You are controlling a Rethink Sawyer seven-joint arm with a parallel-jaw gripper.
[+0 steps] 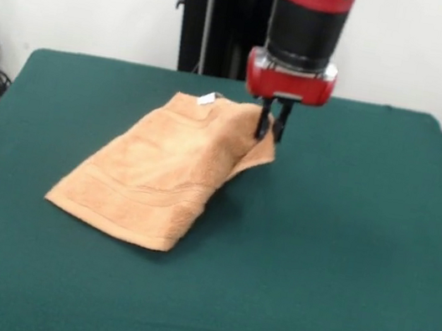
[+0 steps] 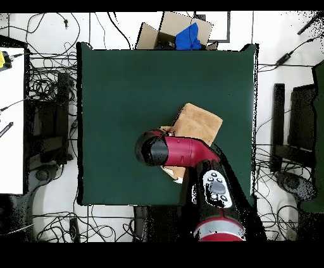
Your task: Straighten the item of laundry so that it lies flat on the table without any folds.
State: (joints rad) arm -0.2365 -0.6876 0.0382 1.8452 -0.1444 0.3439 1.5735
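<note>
Lying on the green worktop (image 1: 345,237), one orange-tan towel (image 1: 159,181), folded, long axis diagonal from near-left to far-right, far corner lifted and pinched between the gripper's (image 1: 271,130) closed fingers (image 1: 263,122).

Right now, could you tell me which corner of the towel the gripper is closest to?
The raised corner beside the white tag: the gripper is at that end of the towel, while the other corners lie flat.
</note>
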